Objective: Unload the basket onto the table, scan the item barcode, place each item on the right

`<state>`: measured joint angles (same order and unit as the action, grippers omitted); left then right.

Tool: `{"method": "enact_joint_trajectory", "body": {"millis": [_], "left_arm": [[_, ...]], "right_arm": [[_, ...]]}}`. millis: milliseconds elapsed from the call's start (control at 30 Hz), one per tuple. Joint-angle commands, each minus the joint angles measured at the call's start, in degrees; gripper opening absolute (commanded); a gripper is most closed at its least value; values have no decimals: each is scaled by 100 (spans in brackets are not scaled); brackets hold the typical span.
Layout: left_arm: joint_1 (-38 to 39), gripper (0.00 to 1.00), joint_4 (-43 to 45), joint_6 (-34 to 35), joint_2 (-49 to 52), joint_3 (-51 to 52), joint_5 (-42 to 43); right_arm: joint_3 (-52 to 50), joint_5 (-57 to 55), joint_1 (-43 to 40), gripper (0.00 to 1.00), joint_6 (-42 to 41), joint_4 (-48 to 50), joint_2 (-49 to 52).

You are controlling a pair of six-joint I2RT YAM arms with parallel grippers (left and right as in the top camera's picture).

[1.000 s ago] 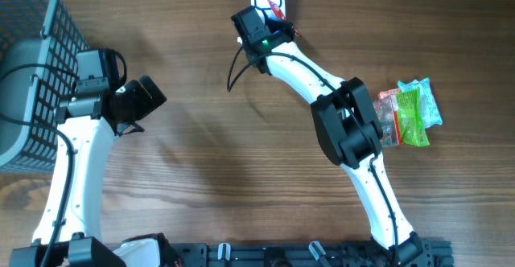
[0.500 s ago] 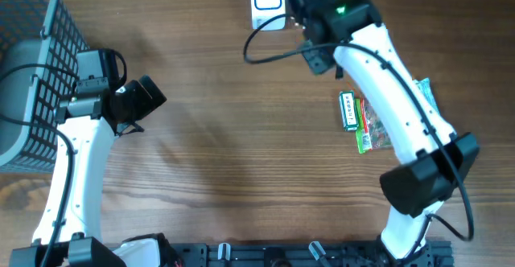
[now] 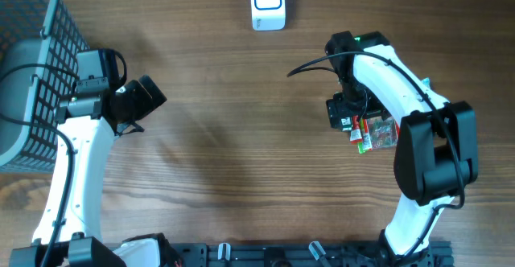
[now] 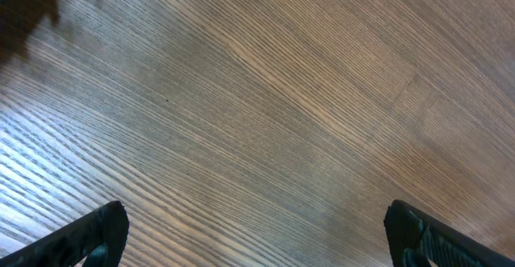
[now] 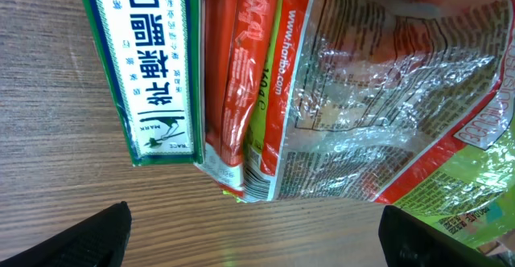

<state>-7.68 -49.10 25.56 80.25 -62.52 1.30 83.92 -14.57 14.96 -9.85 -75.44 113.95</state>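
The white barcode scanner (image 3: 267, 3) stands at the table's far edge, apart from both arms. My right gripper (image 3: 354, 127) hangs open just above a pile of items (image 3: 378, 132) at the right. In the right wrist view a green-and-white box (image 5: 149, 66), a red packet (image 5: 237, 74) and a clear crinkly packet with red print (image 5: 378, 98) lie side by side ahead of the right gripper (image 5: 257, 239). Nothing sits between its fingers. My left gripper (image 3: 146, 98) is open over bare wood, as the left gripper (image 4: 257, 236) also shows in its own view.
A grey mesh basket (image 3: 36, 50) fills the far left corner, beside the left arm. A green packet (image 5: 483, 199) peeks out at the pile's right side. Bare wood spans the middle between the arms.
The right arm swung from the scanner back to the pile on the right. Its gripper, shut a second ago, now stands open. The left arm has not moved.
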Motion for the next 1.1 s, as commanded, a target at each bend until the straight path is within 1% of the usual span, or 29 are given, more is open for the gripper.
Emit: {"method": "enact_joint_trajectory", "body": {"millis": [0,100,167,233,400,467,533,600,667,900,1067], "left_arm": [[-26,100,4,-52,-22,-44,-76],[-26,100,4,-52,-22,-44,-76],[-26,100,4,-52,-22,-44,-76],[-26,100,4,-55,-22,-44,-76],[-26,100,4,-52,-22,-44,-76],[-26,100,4,-52,-22,-44,-76],[-26,100,4,-52,-22,-44,-76],[-26,100,4,-52,-22,-44,-76],[-26,100,4,-52,-22,-44,-76],[-26,100,4,-52,-22,-44,-76],[-26,100,4,-55,-22,-44,-76]], "right_arm": [[46,61,13,100,-79,92,39],[44,76,13,100,-70,293,42],[44,76,13,100,-68,728,42],[44,76,11,100,-68,1537,42],[44,76,13,100,-70,4166,42],[44,76,13,100,-68,4911,42],[44,76,11,100,-70,5447,42],[44,76,13,100,-68,5748,42],[44,76,11,100,-68,5814,52],[42,76,4,100,-68,5786,-44],[42,74,7,100,-70,5783,-789]]}}
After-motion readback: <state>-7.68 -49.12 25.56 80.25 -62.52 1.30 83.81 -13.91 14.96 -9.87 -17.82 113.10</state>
